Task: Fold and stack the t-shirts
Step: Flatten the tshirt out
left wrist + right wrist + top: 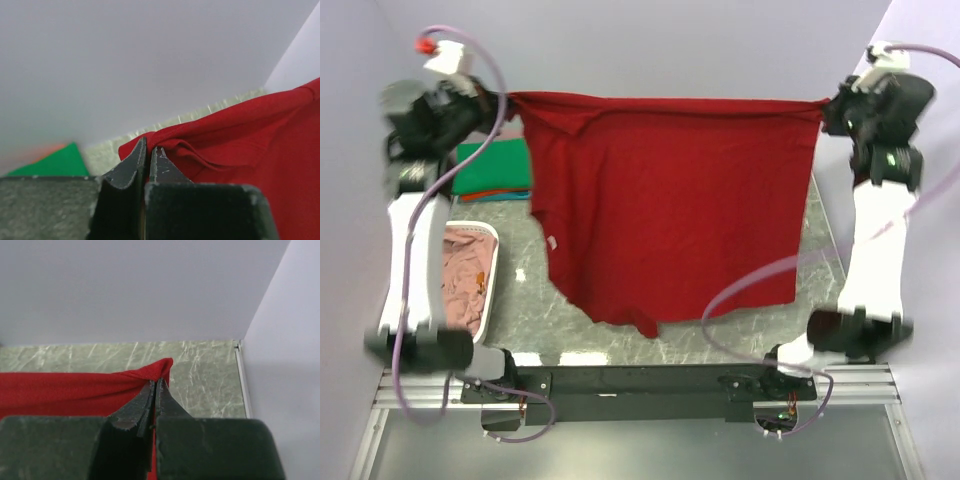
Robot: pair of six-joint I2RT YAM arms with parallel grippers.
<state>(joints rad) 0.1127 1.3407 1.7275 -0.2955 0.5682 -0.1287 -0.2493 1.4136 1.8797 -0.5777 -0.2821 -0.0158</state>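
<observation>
Left gripper is pinching one top corner of the dark red t-shirt, jaws closed on cloth; right gripper is clamping the other corner. Shirt is hanging stretched above the desk. Likely the spreading step; next calls for laying it flat under even tension. Lower hem is bunching, sleeves hard to read.

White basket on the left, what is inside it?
Crumpled dusty pink cloth fills what shows of the basket. The left arm covers its left side, and anything beneath the cloth is hidden.
</observation>
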